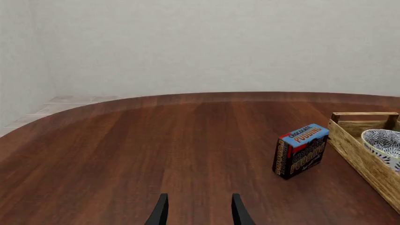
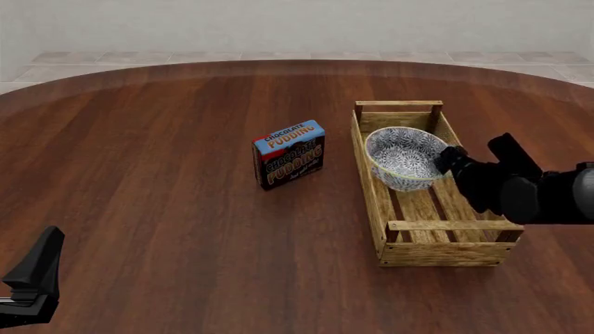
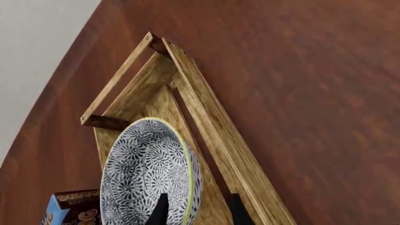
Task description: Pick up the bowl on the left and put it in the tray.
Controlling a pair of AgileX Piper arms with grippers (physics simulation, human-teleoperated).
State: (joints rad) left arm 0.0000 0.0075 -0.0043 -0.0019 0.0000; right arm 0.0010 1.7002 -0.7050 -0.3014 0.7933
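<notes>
The blue-and-white floral bowl (image 2: 404, 156) sits in the far half of the long wooden tray (image 2: 446, 252), tipped a little. My right gripper (image 2: 455, 161) is at the bowl's right rim. In the right wrist view the bowl (image 3: 147, 173) has its yellowish rim between the two dark fingers (image 3: 161, 212), which stand wide apart, open, over the tray (image 3: 212, 131). My left gripper (image 2: 33, 278) rests low at the near left, far from both, open and holding nothing (image 1: 198, 213). The left wrist view catches the bowl (image 1: 382, 143) in the tray (image 1: 359, 157).
A blue chocolate pudding box (image 2: 289, 154) stands upright on the dark wooden table, left of the tray. It also appears in the left wrist view (image 1: 301, 151) and the right wrist view (image 3: 72, 206). The round table's far edge meets a pale tiled floor.
</notes>
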